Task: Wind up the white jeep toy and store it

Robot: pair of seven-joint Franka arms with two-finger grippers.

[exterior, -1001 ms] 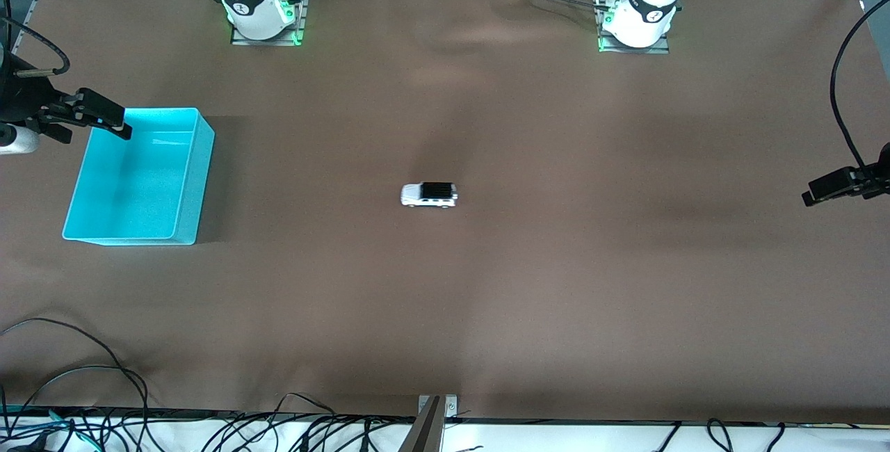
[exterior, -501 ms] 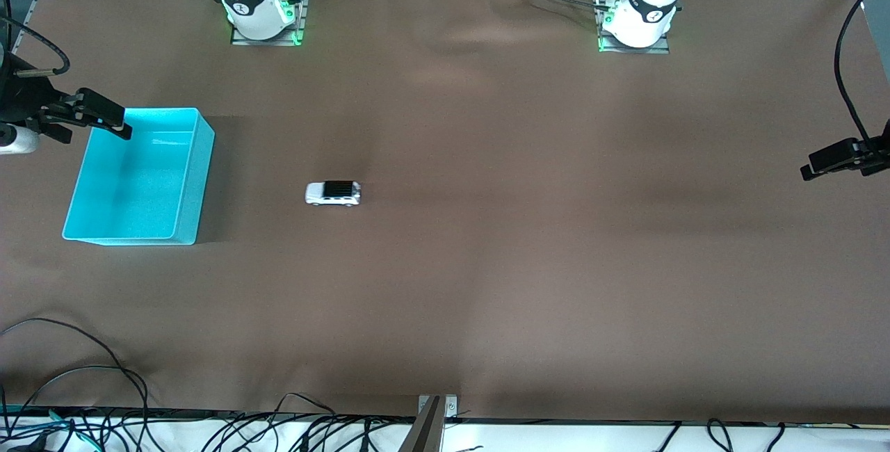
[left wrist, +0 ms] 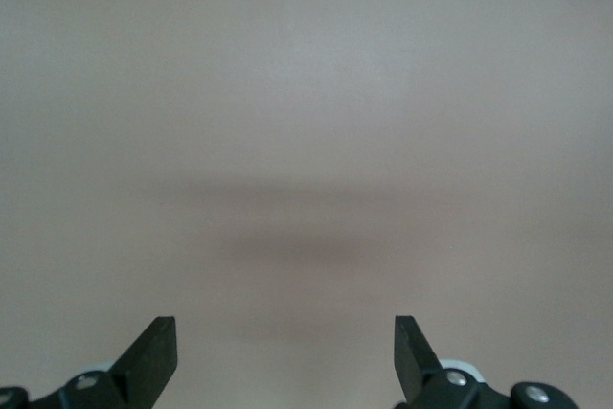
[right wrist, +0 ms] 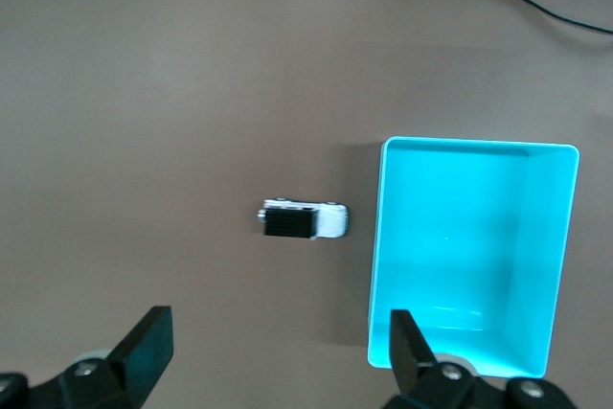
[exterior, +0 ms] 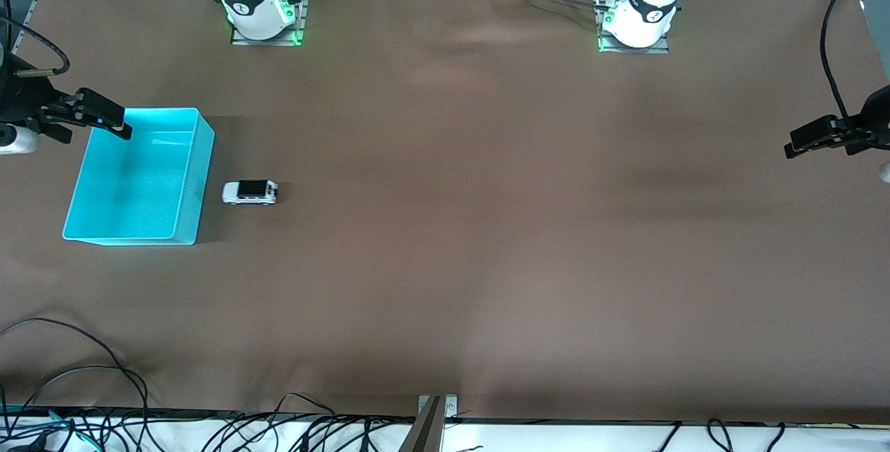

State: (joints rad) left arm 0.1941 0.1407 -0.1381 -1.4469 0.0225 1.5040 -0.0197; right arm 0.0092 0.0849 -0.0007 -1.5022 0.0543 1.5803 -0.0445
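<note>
The white jeep toy (exterior: 249,192) is sitting on the brown table (exterior: 487,264), just beside the turquoise bin (exterior: 188,229). The right gripper (exterior: 104,118) is hovering wide open and empty over the bin's corner. The left gripper (exterior: 810,139) is hanging open, holding nothing, over its table end.

White jeep toy (exterior: 249,192): white body, black roof, dark windows. Bin (exterior: 104,235): turquoise throughout, walls and floor alike, no pattern. Table cover (exterior: 487,229): plain brown, unpatterned. Left gripper (exterior: 793,151): black fingers. Right gripper (exterior: 124,130): black fingers. Arm bases (exterior: 257,3): white, each with a green light at the foot and a red button on top
</note>
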